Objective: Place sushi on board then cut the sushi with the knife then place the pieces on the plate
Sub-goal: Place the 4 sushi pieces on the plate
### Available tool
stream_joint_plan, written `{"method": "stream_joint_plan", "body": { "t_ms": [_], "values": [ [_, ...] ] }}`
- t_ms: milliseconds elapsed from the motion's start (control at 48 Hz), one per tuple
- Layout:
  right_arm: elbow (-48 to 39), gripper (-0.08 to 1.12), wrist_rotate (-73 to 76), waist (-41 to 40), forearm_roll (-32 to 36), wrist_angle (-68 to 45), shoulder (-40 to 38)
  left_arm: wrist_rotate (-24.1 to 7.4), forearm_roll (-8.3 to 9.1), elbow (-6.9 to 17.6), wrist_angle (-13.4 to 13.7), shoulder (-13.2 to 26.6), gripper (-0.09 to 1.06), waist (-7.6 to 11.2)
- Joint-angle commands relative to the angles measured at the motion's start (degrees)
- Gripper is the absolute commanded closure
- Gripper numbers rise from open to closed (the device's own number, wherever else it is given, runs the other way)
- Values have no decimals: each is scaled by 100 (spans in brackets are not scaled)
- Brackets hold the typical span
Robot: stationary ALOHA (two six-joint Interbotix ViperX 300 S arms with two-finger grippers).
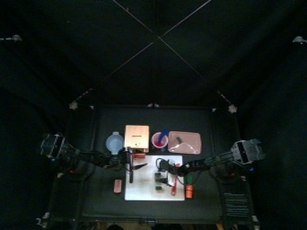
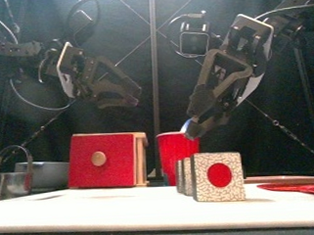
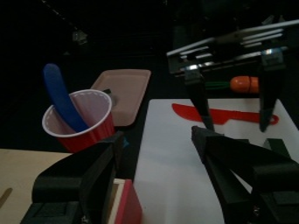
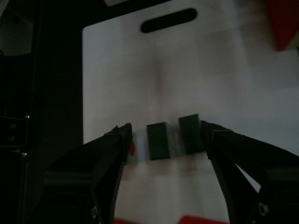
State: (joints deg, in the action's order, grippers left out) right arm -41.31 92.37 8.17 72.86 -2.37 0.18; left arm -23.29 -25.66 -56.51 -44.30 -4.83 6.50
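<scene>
finding: the sushi [image 4: 153, 140] stands near the middle of the white cutting board [image 4: 128, 70] as three dark blocks in a row with narrow gaps between them. judged already cut.

the red knife [image 3: 228, 112] lies flat toward the board's right edge, held by neither gripper and apart from the blocks.

right gripper [image 4: 167, 135]: jaws spread, one on either side of the blocks, touching neither as far as can be seen. judged positioned to take a piece for the pink tray [image 3: 122, 85], which lies behind the board.

left gripper [image 3: 158, 140]: jaws spread and empty. it hovers at the board's left edge, clear of the work.

only the front view shows plainly the blocks' red-centred end faces. the left wrist view shows plainly the blue knife [image 3: 56, 87] standing in the red cup [image 3: 82, 122] behind the board.
</scene>
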Motion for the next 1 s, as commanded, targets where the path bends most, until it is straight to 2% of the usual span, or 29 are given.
{"method": "stream_joint_plan", "body": {
  "t_ms": [21,354,1000],
  "values": [
    [272,10,-9,0,35,-70,105,0,18,114,-35,-26,1,-18],
    [185,10,-9,-88,519,431,167,-9,18,97,-35,9,1,-18],
    [88,11,0,-220,492,396,422,0,9,62,-26,105,1,-18]
  ]
}}
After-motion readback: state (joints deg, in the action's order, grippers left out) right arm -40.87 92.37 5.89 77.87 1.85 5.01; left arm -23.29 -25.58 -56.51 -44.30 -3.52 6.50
